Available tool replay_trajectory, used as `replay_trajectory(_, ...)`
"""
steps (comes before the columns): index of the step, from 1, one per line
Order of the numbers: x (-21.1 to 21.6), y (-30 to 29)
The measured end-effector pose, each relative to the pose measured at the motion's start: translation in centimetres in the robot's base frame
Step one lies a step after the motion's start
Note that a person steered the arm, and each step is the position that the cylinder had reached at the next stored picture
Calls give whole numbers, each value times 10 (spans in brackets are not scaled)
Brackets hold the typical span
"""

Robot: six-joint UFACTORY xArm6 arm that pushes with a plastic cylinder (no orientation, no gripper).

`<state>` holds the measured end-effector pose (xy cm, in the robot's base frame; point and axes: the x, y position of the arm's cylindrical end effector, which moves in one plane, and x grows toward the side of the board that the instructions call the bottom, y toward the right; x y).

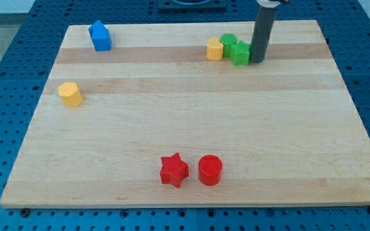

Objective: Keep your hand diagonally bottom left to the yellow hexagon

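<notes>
A yellow block (214, 49) that looks like a heart stands near the view's top, right of centre. A green cylinder (229, 42) and a green star-like block (240, 54) sit tight against its right side. My tip (257, 61) rests on the board just right of the green star-like block, close to or touching it. That puts my tip to the right of the yellow block and slightly lower, with the green blocks between. A second yellow block (70, 94), whose shape is unclear, stands alone at the view's left.
A blue block (99, 36) stands at the view's top left. A red star (173, 170) and a red cylinder (210, 170) sit side by side near the view's bottom. The wooden board (288, 141) lies on a blue perforated table.
</notes>
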<state>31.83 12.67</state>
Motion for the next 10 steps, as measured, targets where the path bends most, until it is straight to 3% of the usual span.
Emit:
replay_trajectory(2, 62, -23)
replay_trajectory(4, 134, -121)
replay_trajectory(8, 154, -332)
replay_trajectory(10, 139, -401)
